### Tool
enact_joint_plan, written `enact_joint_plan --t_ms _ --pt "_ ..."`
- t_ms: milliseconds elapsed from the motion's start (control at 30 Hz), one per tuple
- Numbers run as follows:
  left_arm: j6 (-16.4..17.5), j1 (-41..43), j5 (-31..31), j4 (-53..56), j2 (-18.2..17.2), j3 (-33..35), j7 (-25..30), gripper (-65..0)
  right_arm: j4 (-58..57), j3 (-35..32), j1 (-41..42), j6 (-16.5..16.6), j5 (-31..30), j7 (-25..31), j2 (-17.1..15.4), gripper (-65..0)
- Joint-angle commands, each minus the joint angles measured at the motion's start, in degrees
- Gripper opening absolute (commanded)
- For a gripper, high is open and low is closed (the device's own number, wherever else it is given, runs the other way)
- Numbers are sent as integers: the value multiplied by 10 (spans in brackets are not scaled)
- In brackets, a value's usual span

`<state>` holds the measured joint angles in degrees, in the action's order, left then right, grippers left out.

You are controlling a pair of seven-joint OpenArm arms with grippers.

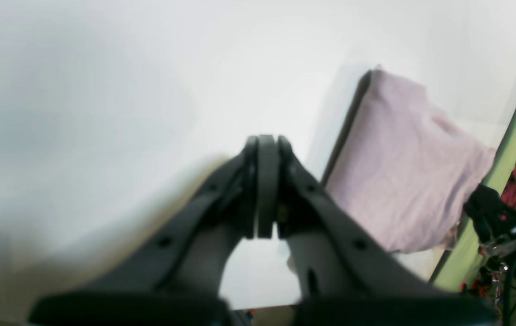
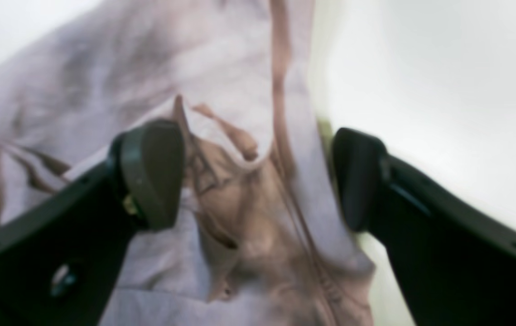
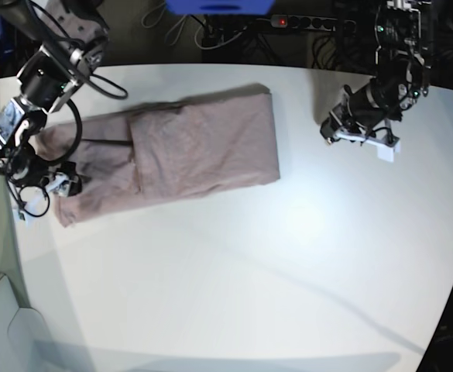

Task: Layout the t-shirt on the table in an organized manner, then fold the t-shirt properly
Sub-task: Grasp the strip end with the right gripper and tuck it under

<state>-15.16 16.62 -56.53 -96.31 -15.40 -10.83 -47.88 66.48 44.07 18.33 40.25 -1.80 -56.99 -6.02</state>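
White table: t-shirt lies long-axis left-right, its bunched end between the right gripper jaws, apart; left gripper together, well clear.

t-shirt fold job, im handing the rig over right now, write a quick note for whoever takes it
Left pincer: shut, empty, hovering over bare table, apart from the shirt.
Right pincer: open, straddling bunched cloth at one end of the t-shirt, not gripping.
Shirt: lies in a long narrow band near the table's far edge, sides apparently folded in; the end by the right arm is rumpled.
Left to do: smooth that end, then fold the band across its length.
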Motion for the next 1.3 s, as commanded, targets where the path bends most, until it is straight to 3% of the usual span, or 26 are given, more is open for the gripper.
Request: enact_joint_plan --t_ms 0,200,333,500,767,933,1100,1267 --pt "0 -1 -6 -9 -6 -4 3 -650 -12 1 -10 -2 27 -57 4 -128" --pt "0 -4 -6 -8 -6 -4 3 -650 -12 0 -11 -2 25 -56 5 -131" --pt "0 -5 -6 -8 -6 -4 3 -650 -9 -3 -11 -2 25 -56 4 -193" --pt "0 -5 -6 -8 -6 -5 3 -650 -12 -52 -12 -2 25 -56 -4 -344" --pt "0 -5 -6 -8 -6 -5 3 -650 -11 -96 -33 -2 25 -58 -4 -646" --pt "0 -5 -6 -8 -6 -5 3 -650 -3 -96 -34 -2 25 -60 -4 -650" --pt "1 -5 -6 -8 -6 -5 3 -650 79 -95 -51 -2 23 -87 0 -650" --pt "1 -5 -6 -7 -6 -3 3 -650 184 -96 -72 -2 22 -110 29 -650"
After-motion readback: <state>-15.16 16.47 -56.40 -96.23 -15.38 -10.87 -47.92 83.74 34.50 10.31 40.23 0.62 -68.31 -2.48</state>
